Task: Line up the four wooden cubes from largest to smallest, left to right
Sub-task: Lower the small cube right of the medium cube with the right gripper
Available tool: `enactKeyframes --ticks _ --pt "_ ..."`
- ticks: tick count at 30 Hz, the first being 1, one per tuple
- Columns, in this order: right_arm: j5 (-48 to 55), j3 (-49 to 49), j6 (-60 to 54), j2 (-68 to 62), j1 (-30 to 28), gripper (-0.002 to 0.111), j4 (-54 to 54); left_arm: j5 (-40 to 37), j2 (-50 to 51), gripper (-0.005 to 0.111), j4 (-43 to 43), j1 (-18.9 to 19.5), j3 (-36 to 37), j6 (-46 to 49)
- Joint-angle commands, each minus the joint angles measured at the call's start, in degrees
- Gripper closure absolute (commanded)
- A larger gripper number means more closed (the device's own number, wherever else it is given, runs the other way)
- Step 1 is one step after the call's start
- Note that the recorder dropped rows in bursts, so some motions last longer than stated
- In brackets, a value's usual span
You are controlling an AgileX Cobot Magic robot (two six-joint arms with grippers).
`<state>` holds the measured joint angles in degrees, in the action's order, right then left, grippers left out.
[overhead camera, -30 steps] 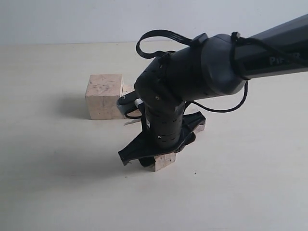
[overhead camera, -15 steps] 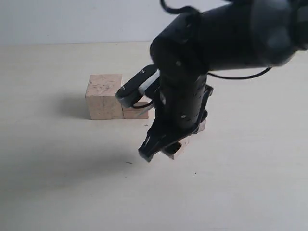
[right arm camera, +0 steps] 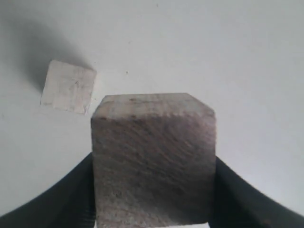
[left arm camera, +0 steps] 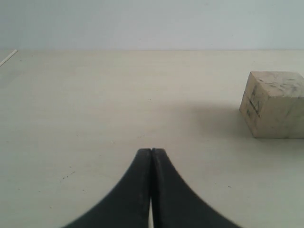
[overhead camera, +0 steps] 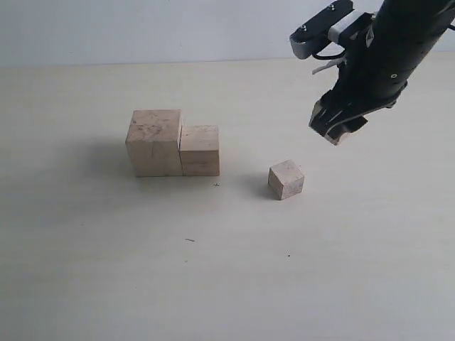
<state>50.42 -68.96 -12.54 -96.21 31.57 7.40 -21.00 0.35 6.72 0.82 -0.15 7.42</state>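
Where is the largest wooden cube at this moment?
In the exterior view the largest wooden cube stands on the table left of centre, its right face against a smaller cube.

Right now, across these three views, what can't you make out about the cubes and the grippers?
Held cube: the right gripper hides nearly all of it in the exterior view; the right wrist view's frame edge cuts it off, so its size rank is unclear.
Large cube: clipped by the left wrist view's edge; the second cube is out of sight there.
Left gripper: absent from the exterior view; only its shut tips show.
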Motion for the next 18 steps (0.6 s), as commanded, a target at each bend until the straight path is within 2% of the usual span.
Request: enactKeyframes --ticks 1,11,18 --pt "-7.41 -0.06 -4.43 -0.66 -0.74 0.108 -2.26 0.6 -0.35 0.107 -0.1 -0.31 0.15 -0.28" --pt "-18.13 -0.06 1.59 -0.66 -0.63 0.108 -7.89 0.6 -0.35 0.107 -0.1 -0.31 0.15 -0.28" --pt "-20.38 -0.06 -5.69 -4.21 -0.62 0.108 -7.4 0.6 -0.35 0.107 -0.1 -0.31 0.15 -0.28"
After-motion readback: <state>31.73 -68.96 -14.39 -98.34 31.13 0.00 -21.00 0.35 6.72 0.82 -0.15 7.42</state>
